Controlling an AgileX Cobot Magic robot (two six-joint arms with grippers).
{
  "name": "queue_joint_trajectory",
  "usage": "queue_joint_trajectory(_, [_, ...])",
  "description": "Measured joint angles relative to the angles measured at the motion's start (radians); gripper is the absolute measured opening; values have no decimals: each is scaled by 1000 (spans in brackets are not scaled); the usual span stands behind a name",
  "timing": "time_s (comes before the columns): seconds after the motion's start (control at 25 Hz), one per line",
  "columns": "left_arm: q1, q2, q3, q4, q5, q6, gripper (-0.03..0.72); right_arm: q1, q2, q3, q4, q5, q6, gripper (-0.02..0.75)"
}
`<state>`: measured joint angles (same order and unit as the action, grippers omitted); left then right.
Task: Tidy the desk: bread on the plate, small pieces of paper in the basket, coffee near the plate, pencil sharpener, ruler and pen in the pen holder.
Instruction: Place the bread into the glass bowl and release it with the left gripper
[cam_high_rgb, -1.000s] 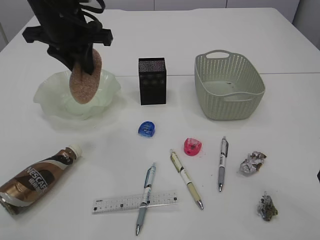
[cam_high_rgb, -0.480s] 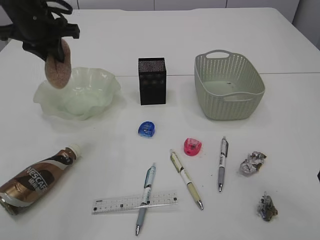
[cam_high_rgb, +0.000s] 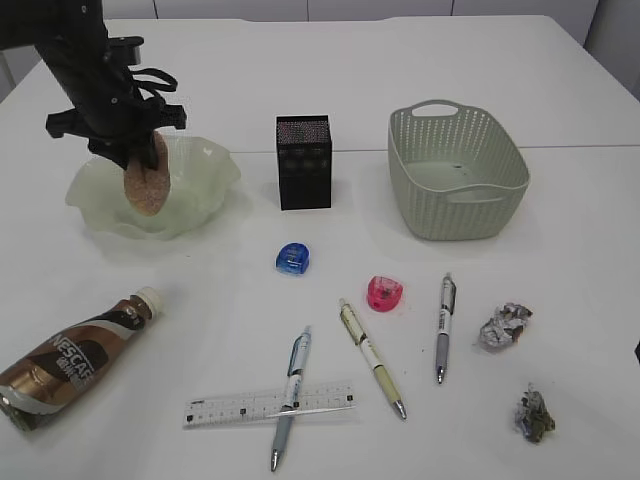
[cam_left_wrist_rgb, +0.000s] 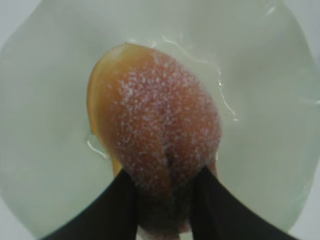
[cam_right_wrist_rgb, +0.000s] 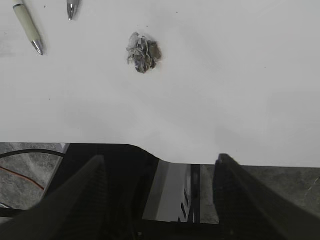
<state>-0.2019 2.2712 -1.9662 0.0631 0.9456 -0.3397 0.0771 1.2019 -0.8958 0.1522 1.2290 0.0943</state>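
My left gripper (cam_high_rgb: 135, 150) is shut on the sugared bread (cam_high_rgb: 146, 184) and holds it inside the pale green wavy plate (cam_high_rgb: 205, 170); the left wrist view shows the bread (cam_left_wrist_rgb: 155, 140) between the jaws (cam_left_wrist_rgb: 162, 187) over the plate (cam_left_wrist_rgb: 265, 100). A coffee bottle (cam_high_rgb: 75, 358) lies at the front left. Blue (cam_high_rgb: 293, 258) and pink (cam_high_rgb: 385, 292) pencil sharpeners, three pens (cam_high_rgb: 290, 395) (cam_high_rgb: 372, 357) (cam_high_rgb: 445, 326) and a ruler (cam_high_rgb: 270, 403) lie in front of the black pen holder (cam_high_rgb: 304, 161). Two paper balls (cam_high_rgb: 505, 326) (cam_high_rgb: 534, 414) lie at the right. My right gripper (cam_right_wrist_rgb: 160, 175) is open and empty past the table's front edge.
A grey-green basket (cam_high_rgb: 457, 170) stands at the back right. In the right wrist view a paper ball (cam_right_wrist_rgb: 143, 52) and two pen tips (cam_right_wrist_rgb: 30, 27) lie on the white table, whose front edge (cam_right_wrist_rgb: 200, 162) runs just above the jaws.
My left gripper swung the bread left and up off the plate, then came back right and lowered it into the plate. Nothing else moved.
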Motion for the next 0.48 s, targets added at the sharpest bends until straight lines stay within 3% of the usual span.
queue_joint_trajectory(0.12, [5,41,-47,-19,0,0,248,0,0,0,0,0,0,489])
queue_joint_trajectory(0.32, [8,63,-85,-29,4,0,488,0,0,0,0,0,0,489])
queue_joint_trajectory(0.48, [8,75,-85,-36,14,0,577,0,0,0,0,0,0,489])
